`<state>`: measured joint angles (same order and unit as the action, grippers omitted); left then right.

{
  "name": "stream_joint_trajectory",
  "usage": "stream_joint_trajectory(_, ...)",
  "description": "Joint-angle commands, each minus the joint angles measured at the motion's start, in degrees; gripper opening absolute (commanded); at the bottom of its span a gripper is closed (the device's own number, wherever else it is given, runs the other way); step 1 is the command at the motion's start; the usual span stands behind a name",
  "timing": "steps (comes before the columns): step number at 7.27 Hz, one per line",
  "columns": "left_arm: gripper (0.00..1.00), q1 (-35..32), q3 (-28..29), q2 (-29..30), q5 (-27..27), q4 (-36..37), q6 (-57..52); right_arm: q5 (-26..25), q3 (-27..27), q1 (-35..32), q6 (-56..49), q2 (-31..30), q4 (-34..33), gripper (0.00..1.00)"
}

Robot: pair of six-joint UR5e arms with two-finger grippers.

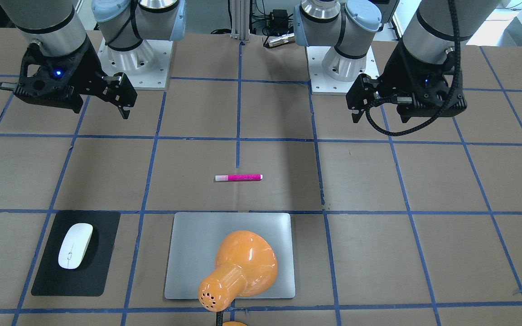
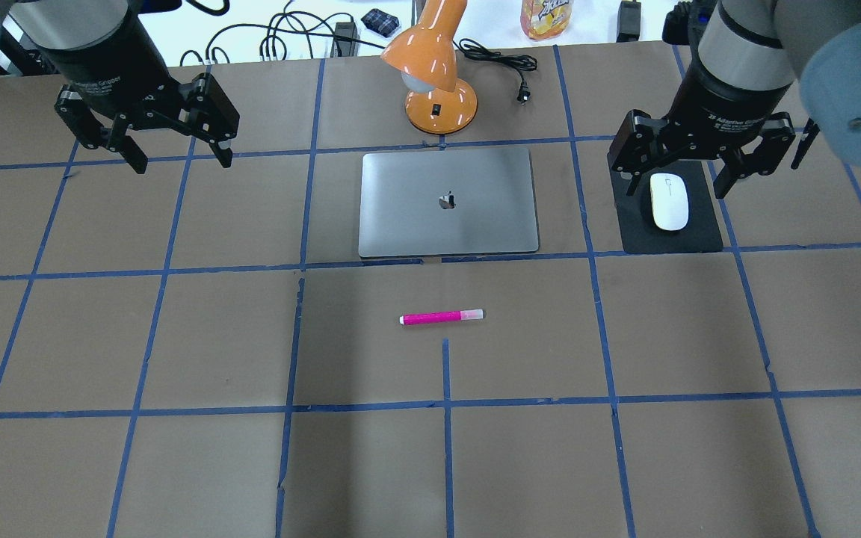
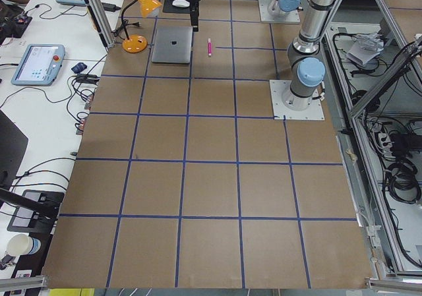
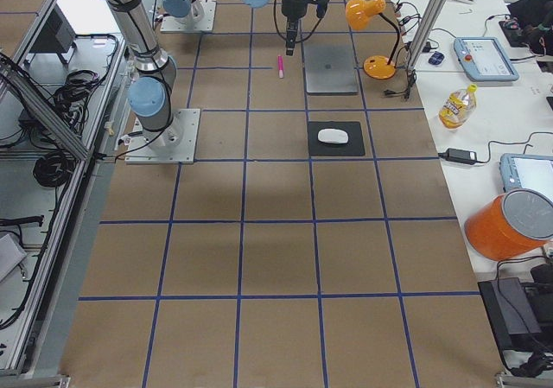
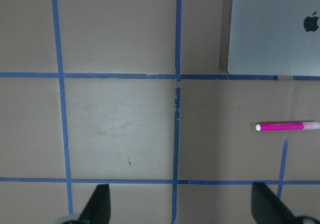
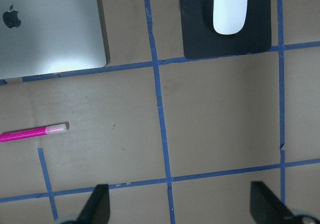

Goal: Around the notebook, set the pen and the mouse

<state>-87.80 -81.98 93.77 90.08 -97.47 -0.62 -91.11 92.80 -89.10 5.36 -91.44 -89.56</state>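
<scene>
Pen [image 2: 442, 317]: lies flat on the table [image 2: 176, 463] near its middle, on the robot's side of the notebook. It runs parallel to the notebook's near edge and is apart from it. I judge this a tidy desk placement, within easy reach of a writer.
Left gripper [image 2: 183, 163]: hangs high above the table's left half with fingers spread wide and nothing between them. The pen is off to its right and well apart. The height probably lets the wrist camera take in the scene.
Right gripper [image 6: 182, 206]: also high, fingers wide and empty. In its wrist view the pen lies well to the left, and the mouse lies well beyond the fingers, toward the far edge.
Notebook [image 2: 415, 224]: closed and flat, squared to the tape lines, in the table's far half.
Mouse [image 2: 669, 202]: rests on a black pad [image 2: 699, 239] just beside the notebook's right edge, where a right hand would likely use it.
Lamp [image 2: 430, 60]: orange, at the table's far edge, with its shade leaning over the notebook.
</scene>
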Motion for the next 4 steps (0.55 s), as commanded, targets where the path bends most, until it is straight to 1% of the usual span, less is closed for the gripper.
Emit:
stream_joint_trajectory(1,1.00,0.09,-0.11,0.01,0.01,0.00,0.00,0.23,0.01,-0.02,0.00,0.03,0.00,1.00)
stream_joint_trajectory(4,1.00,0.00,0.15,0.01,0.01,0.09,0.00,0.32,0.01,-0.02,0.08,0.03,0.00,1.00)
